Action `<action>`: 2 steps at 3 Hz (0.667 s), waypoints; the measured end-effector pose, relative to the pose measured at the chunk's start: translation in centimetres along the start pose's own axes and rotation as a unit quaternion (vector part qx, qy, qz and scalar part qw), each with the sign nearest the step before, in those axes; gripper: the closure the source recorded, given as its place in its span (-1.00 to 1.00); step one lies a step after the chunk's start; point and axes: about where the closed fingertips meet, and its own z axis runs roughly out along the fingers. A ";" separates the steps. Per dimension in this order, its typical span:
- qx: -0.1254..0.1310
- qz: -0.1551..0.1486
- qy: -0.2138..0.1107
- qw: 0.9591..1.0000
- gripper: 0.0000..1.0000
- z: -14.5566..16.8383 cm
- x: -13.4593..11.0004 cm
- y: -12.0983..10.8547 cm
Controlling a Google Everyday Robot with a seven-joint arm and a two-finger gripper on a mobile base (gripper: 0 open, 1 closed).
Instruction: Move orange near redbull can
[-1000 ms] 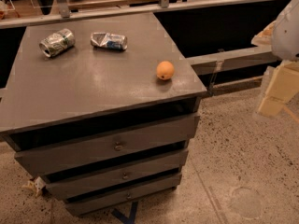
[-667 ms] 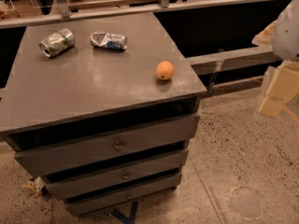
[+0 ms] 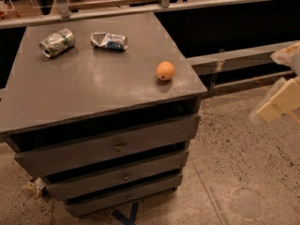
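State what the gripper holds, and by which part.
Nothing visible: the gripper hangs right of the cabinet, while the orange rests untouched on its top.

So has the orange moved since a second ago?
No. The orange sits in the same spot near the front right corner of the cabinet; the gripper hangs off to the right, away from both.

Gripper (image 3: 277, 102) sits right of the cabinet, over the floor, well apart from the cabinet top (image 3: 89, 93). Bare surface runs from orange (image 3: 165, 71) to redbull can (image 3: 108, 41). Green-marked can (image 3: 56, 42) far left; rail (image 3: 197, 4) bounds the far edge.
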 end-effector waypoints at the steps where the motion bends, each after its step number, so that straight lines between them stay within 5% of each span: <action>1: 0.014 0.067 -0.102 0.992 -1.00 2.1 1.7 -0.9; 2: 0.040 0.089 -0.205 0.974 -1.00 3.3 0.2 -2.1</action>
